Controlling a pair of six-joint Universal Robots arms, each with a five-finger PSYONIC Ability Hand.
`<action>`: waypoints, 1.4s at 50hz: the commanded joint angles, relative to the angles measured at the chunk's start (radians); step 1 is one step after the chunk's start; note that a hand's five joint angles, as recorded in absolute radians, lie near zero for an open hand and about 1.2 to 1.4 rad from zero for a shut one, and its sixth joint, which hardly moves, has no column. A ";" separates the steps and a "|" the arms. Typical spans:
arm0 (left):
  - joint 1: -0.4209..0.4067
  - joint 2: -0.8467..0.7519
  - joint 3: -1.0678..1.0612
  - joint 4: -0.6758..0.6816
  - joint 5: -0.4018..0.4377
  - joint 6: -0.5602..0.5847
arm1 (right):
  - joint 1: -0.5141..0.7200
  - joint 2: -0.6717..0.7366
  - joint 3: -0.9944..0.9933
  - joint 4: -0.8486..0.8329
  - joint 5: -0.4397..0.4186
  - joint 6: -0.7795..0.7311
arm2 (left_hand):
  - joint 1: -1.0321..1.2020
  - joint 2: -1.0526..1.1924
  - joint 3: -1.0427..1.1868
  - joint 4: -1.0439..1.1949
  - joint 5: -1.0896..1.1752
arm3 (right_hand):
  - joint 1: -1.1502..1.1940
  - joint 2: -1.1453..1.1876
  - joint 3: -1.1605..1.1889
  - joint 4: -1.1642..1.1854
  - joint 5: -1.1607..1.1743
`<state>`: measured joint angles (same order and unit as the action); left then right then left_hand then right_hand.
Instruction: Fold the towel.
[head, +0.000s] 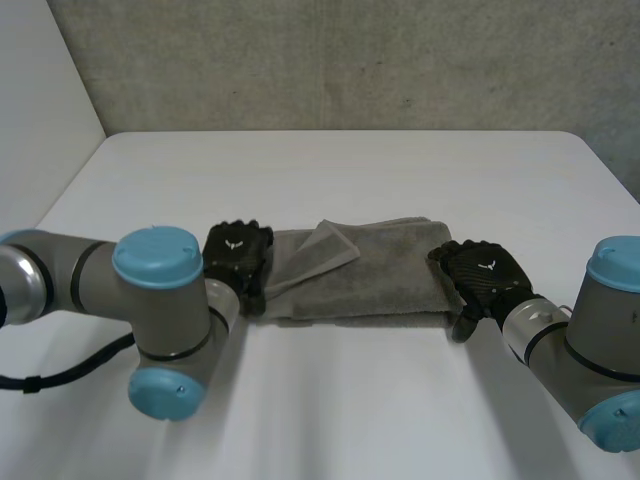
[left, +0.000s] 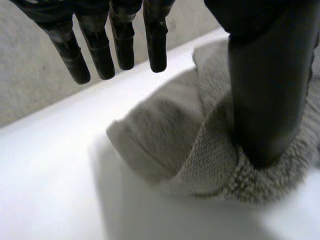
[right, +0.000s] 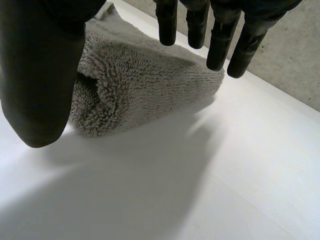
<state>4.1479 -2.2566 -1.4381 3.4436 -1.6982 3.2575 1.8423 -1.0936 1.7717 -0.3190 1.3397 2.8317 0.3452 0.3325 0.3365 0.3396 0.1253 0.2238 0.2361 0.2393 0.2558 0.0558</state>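
A grey towel lies folded into a long band across the middle of the white table, with a loose corner flap turned over near its left end. My left hand sits at the towel's left end. In the left wrist view its fingers hang straight above the table and its thumb rests on the towel edge. My right hand is at the towel's right end. There its fingers are straight over the towel, and its thumb stands beside the folded end, holding nothing.
A grey wall stands behind the table's far edge. Bare white tabletop stretches in front of the towel between my two arms, and more lies behind it.
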 joint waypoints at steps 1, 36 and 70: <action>-0.015 -0.007 0.087 -0.001 -0.001 -0.010 | 0.000 0.000 0.000 0.000 0.001 0.000 | -0.064 -0.052 -0.055 -0.059 -0.019 | -0.049 -0.062 -0.065 -0.081 -0.056; 0.067 -0.143 0.272 -0.003 -0.125 -0.012 | -0.002 0.003 -0.006 0.001 -0.002 -0.002 | -0.041 -0.028 -0.032 -0.035 0.005 | -0.049 -0.062 -0.065 -0.081 -0.056; -0.041 0.147 -0.008 -0.004 -0.141 -0.022 | -0.006 -0.014 0.022 -0.011 -0.019 0.003 | -0.108 -0.096 -0.100 -0.103 -0.063 | 0.525 0.512 0.509 0.493 0.518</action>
<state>4.1052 -2.1567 -1.3914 3.4356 -1.8391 3.2351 1.8397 -1.1194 1.7949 -0.3256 1.3218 2.8342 0.2959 0.2936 0.2969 0.3042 0.0848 0.5684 0.5795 0.5719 0.5584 0.3947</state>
